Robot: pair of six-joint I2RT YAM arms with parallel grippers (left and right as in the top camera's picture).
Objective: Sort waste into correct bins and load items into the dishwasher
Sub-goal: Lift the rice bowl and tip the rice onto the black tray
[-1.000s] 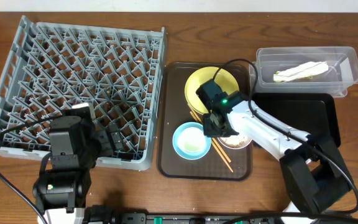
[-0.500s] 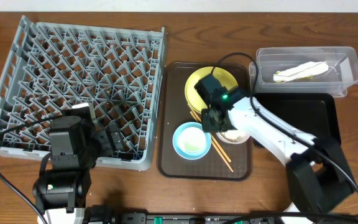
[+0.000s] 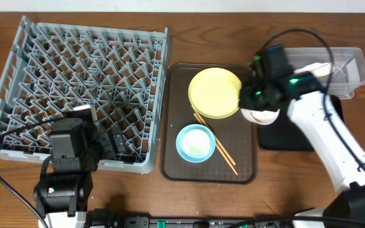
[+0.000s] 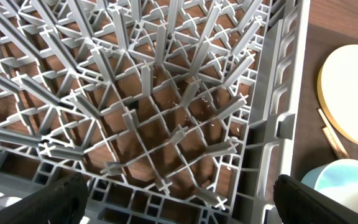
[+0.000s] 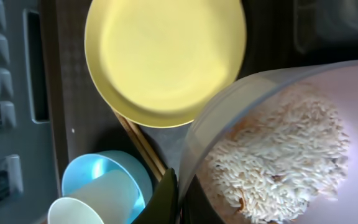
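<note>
White rice [image 5: 272, 155] sits in the white bowl [image 5: 241, 90]; the right hand [image 3: 256, 104] seems clamped on its rim. Hold it level, then tip slowly over the black tray [image 3: 281, 136]. The left hand [image 4: 179, 202] is apart.

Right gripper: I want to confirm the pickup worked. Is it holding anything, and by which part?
Yes. The right gripper holds the white bowl with rice in it, pinched at its rim; the wrist view shows a finger outside the rim.

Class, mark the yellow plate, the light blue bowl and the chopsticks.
yellow plate [image 3: 215, 92], overhead view, centre of its face.
light blue bowl [image 3: 180, 141], overhead view, left rim.
chopsticks [image 3: 225, 158], overhead view, lower shaft.
</note>
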